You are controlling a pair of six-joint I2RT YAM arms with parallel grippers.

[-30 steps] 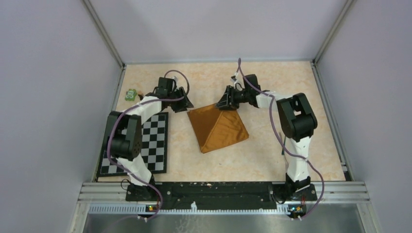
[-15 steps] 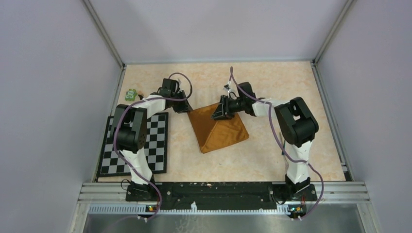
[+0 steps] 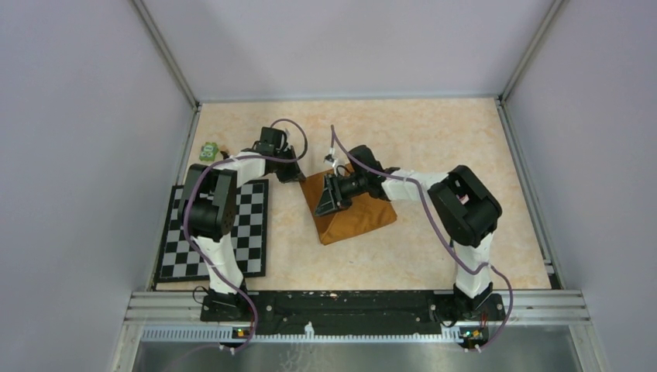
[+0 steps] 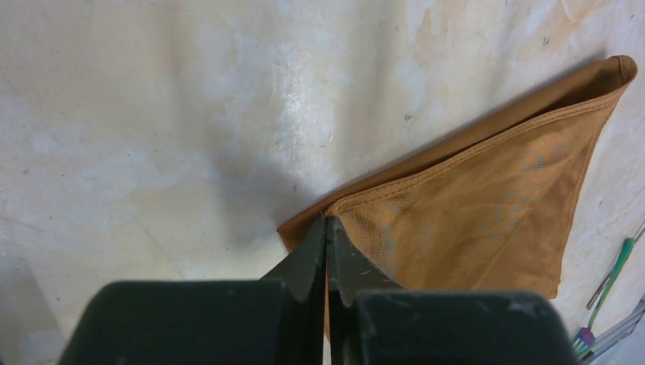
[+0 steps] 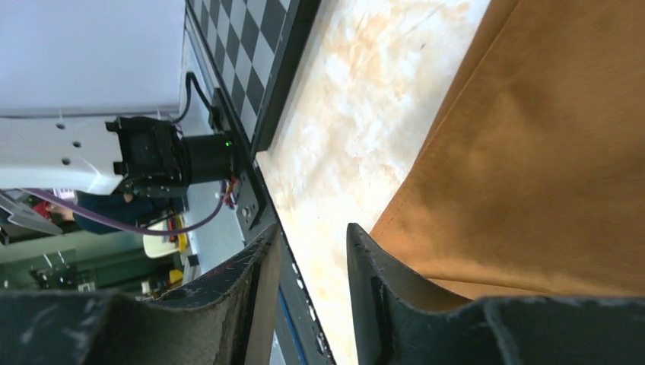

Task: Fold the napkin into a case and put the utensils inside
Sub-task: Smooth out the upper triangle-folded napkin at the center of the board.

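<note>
- The napkin (image 3: 364,213) lies folded to a pointed, flat shape at the middle of the counter (image 3: 434,139), its long fold running near-left to far-right.
- The left tool (image 4: 327,224) is closed, pinching the napkin's far-left corner; a sliver of cloth shows between its fingers.
- The right tool (image 3: 329,198) hangs over the napkin's left part with its fingers parted and nothing between them. In the right wrist view one finger (image 5: 380,289) is over the cloth's edge; I cannot tell if it touches.
- The right arm reaches across from the right and hides the napkin's far part from above.
- A checkered mat (image 3: 248,225) lies left of the napkin, apart from it; the left arm crosses its far left corner.
- A small green toy (image 3: 208,151) sits near the left wall, beyond the mat.
- Two thin utensils show at the right edge of the left wrist view, past the napkin and apart from it; from above they are not clearly seen.
</note>
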